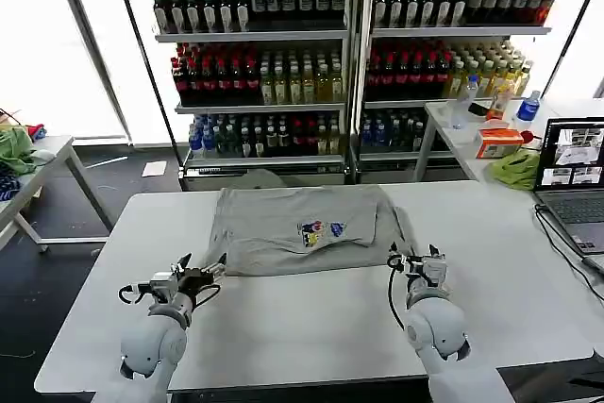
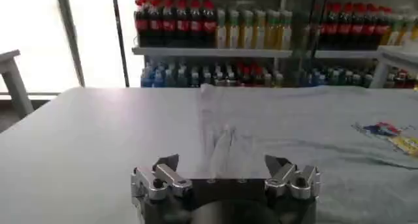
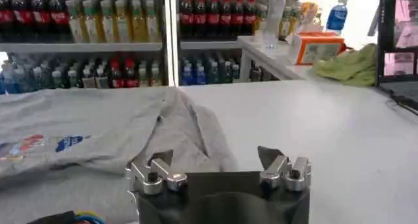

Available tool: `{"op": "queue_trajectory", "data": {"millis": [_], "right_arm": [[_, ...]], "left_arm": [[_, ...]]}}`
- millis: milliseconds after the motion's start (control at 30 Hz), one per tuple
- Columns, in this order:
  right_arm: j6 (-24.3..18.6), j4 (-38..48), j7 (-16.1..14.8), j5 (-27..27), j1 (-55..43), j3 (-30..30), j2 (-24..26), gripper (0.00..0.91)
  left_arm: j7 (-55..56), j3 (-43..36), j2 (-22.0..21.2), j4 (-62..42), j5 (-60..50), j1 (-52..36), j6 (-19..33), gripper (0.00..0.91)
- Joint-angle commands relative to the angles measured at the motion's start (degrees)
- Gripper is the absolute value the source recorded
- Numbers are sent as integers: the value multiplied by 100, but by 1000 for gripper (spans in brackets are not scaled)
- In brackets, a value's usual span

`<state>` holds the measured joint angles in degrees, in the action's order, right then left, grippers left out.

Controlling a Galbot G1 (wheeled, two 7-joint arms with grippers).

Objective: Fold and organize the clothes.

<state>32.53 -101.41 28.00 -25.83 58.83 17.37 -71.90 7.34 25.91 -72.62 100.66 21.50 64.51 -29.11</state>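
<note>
light grey cotton T-shirt with small multicoloured chest print [image 1: 302,228]: 1 | two-finger grippers: 2, left [image 1: 209,274], right [image 1: 412,260] | open black laptop [image 1: 572,176]: 1 | white tables [image 1: 311,318]: 3

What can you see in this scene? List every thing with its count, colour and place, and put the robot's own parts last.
T-shirt: one, light grey with a multicoloured chest print, partly folded on the white table.
Drink shelves: two units of many bottles, behind the table.
Laptop: one, open, at the table's right edge.
Green cloth: one, bright green, on the side table at right.
Orange box: one, same side table.
Left gripper: open, at the shirt's near left corner.
Right gripper: open, at the shirt's near right corner.
</note>
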Motion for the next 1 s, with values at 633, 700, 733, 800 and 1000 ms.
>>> {"op": "queue_trajectory", "data": {"millis": [633, 700, 733, 800, 1000], "right_arm": [[55, 283, -53, -6, 43, 30, -34, 907], [55, 330, -48, -9, 32, 21, -56, 907], [55, 346, -43, -19, 31, 17, -63, 907], [55, 363, -42, -32, 42, 14, -62, 907], [15, 431, -77, -11, 87, 17, -47, 484]], "left_arm": [[-12, -55, 24, -122, -73, 36, -65, 907], [-8, -69, 30, -125, -99, 47, -89, 887], [-7, -74, 32, -129, -102, 52, -113, 846], [-6, -81, 29, -142, -108, 61, -132, 645], [-22, -112, 49, -149, -119, 81, -183, 10]]}}
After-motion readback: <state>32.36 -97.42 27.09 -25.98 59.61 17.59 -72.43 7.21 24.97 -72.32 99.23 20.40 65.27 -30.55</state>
